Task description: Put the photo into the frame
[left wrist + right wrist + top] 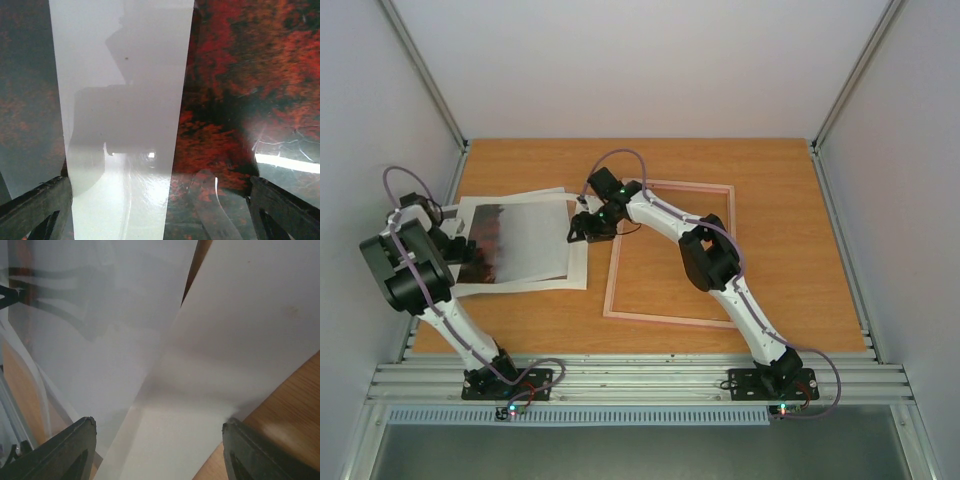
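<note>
Wooden bench (780, 220) carries the photo (525, 238) left of the frame (680, 184), lying on a white mat (520, 285), its long axis running left-right, trees toward the left arm and sky toward the frame. Right claw (582, 228) hovers at the sky edge, nearer the frame, jaws wide and gripping nothing. Left claw (455, 245) sits over the tree edge, equally agape and empty.

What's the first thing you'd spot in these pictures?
The shiny photo of red autumn trees, lying on white sheets at the left of the table. The left gripper hangs over its left edge and the right gripper over its right edge. Beside it lies the pink frame, empty.
</note>
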`<state>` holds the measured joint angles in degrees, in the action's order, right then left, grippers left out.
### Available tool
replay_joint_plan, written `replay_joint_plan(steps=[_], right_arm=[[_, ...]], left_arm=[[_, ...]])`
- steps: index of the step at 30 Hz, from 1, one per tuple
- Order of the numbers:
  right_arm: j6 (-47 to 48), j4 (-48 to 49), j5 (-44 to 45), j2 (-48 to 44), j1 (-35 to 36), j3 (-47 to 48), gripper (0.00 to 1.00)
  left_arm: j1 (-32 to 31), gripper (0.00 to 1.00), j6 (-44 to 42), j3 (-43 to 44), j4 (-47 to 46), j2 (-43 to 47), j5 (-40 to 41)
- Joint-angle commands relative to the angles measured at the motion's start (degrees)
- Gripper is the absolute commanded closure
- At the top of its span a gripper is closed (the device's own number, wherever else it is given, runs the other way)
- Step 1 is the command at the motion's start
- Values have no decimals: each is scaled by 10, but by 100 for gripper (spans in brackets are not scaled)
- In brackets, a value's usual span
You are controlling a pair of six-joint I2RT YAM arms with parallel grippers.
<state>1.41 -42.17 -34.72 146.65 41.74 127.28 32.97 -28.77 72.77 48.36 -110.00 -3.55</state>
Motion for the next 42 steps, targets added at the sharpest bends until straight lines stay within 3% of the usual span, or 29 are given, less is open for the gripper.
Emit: replay_joint_plan(steps=[1, 6, 12, 26, 32, 36, 42], right_arm=[[-13, 0, -9, 31, 11, 1, 31], [-31, 2, -21, 28, 9, -1, 38], [-51, 18, -55, 10, 6, -7, 58], [-75, 40, -99, -44, -3, -17, 62], [-78, 53, -108, -40, -3, -17, 84], [-75, 47, -108, -47, -8, -23, 98], [-6, 50, -150, -92, -21, -28, 99]], left_arm=[[-32, 5, -6, -52, 18, -26, -50], [-50, 6, -9, -71, 9, -11, -46], [-53, 7, -4, -77, 4, -9, -43], [-53, 7, 1, -68, 5, -15, -41], [-53, 7, 1, -64, 8, -13, -52], [-52, 4, 1, -51, 22, 14, -89], [-48, 1, -15, 18, 83, 97, -189]])
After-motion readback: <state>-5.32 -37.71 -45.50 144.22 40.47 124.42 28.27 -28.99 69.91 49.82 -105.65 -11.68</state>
